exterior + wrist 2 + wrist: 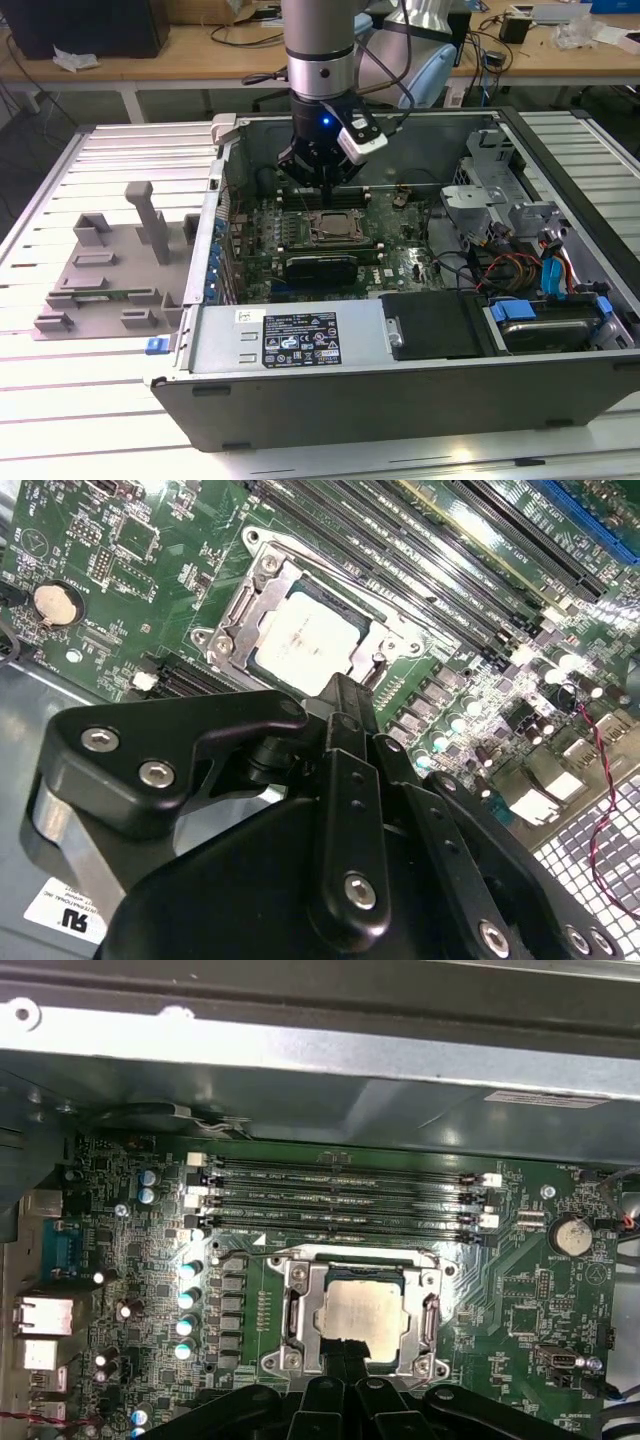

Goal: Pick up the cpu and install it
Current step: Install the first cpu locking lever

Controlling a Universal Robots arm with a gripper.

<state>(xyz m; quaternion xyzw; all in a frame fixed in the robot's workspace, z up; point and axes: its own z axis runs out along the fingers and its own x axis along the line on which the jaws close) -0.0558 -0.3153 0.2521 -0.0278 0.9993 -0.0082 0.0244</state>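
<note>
First wrist view: cpu (pixel 362 1318) in socket frame (pixel 297 1305); pincer (pixel 345 1353) prob. pressed together, empty, at cpu's edge.

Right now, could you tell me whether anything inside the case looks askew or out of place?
Nothing stands out. The cpu lies flat and square inside the socket frame on the motherboard, its edges parallel to the frame, and the gripper hangs close over it.
</note>
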